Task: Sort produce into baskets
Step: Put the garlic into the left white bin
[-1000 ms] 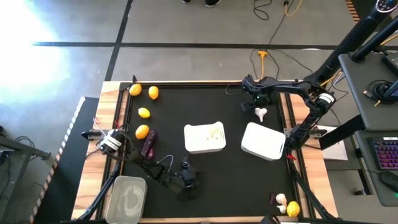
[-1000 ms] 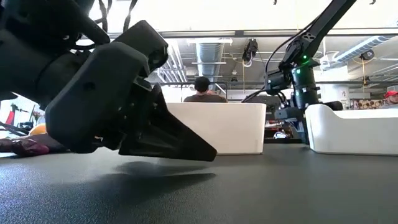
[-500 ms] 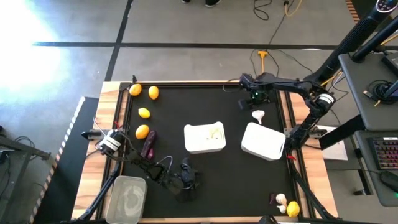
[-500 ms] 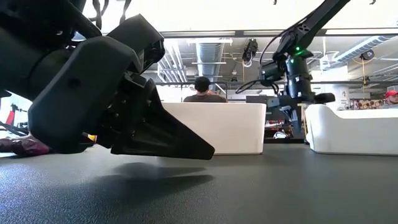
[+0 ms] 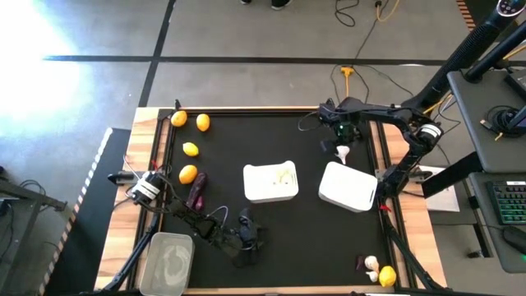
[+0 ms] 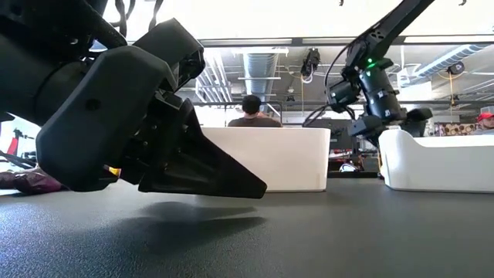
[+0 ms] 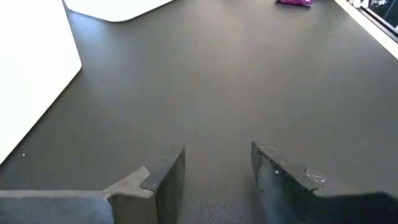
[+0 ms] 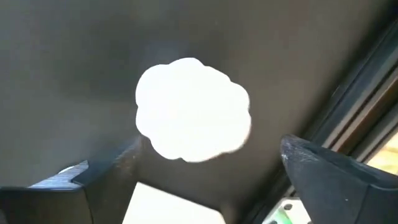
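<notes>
Garlic bulb (image 5: 342,151), released, below right pincer (image 5: 339,136)

No readable text, label, brand, number or sign appears in any view. Nothing on the table, the arms or the room behind can be read.

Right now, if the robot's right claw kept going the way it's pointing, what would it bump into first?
Probably the white garlic bulb. The right gripper points down with its fingers wide open, and the bulb sits right between them on the black mat, beside a white tray. How far below is hard to judge.
</notes>
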Controlling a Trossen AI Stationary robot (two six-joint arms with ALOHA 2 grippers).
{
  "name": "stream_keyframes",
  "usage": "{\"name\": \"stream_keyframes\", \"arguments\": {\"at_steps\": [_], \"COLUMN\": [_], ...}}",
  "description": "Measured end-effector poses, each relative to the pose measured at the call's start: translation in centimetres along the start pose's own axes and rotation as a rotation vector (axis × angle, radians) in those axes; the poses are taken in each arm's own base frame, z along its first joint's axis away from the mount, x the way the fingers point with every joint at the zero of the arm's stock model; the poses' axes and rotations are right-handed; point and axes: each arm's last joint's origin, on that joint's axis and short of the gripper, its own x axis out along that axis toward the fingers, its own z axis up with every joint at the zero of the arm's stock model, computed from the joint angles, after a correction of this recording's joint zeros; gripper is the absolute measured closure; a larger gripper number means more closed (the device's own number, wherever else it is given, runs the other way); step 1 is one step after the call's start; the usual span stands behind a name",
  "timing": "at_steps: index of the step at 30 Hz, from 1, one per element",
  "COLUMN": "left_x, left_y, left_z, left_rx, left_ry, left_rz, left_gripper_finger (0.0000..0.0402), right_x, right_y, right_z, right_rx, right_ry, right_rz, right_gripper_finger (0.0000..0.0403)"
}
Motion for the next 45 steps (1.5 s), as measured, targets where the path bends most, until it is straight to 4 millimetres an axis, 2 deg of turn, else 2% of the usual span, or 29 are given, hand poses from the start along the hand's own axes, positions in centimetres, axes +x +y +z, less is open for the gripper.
{"name": "stream_keyframes", "arguments": {"at_steps": [6,11,15,21,23,28,34,40,42,45], "left_x": [0.0,0.0,0.0,-0.4,-0.8,-1.9,-3.0,-4.5,-5.5,-6.8], "left_y": [0.0,0.0,-0.1,0.0,-0.2,-1.2,-2.1,-2.7,-3.0,-3.3], "left_z": [0.0,0.1,0.2,1.0,1.7,2.5,2.9,3.7,4.1,4.9], "left_rx": [-0.001,-0.005,-0.009,-0.01,-0.014,0.014,0.061,0.086,0.098,0.113], "left_ry": [-0.001,-0.007,-0.014,-0.057,-0.077,-0.101,-0.118,-0.103,-0.096,-0.09], "left_rz": [0.0,-0.002,-0.004,0.052,0.042,0.005,-0.005,-0.008,-0.024,-0.038], "left_gripper_finger": [0.0235,0.0235,0.0235,0.0235,0.0235,0.0235,0.0235,0.0235,0.0235,0.0235], "right_x": [2.0,2.7,2.8,2.8,2.5,0.2,-5.1,-9.8,-10.5,-10.3], "right_y": [0.3,0.3,0.4,1.2,1.8,3.7,7.2,11.9,13.7,16.5], "right_z": [0.1,-0.1,-0.1,-0.3,-0.7,-1.2,-2.8,-7.0,-8.4,-10.1], "right_rx": [0.006,0.031,0.032,0.011,-0.015,-0.064,-0.146,-0.3,-0.357,-0.471], "right_ry": [-0.023,-0.015,-0.025,-0.044,-0.048,-0.126,-0.284,-0.48,-0.562,-0.644], "right_rz": [0.08,0.094,0.095,0.097,0.096,0.136,0.25,0.325,0.355,0.416], "right_gripper_finger": [0.0038,0.0052,0.0086,0.0167,0.0172,0.0172,0.0172,0.017,0.0164,0.0163]}}
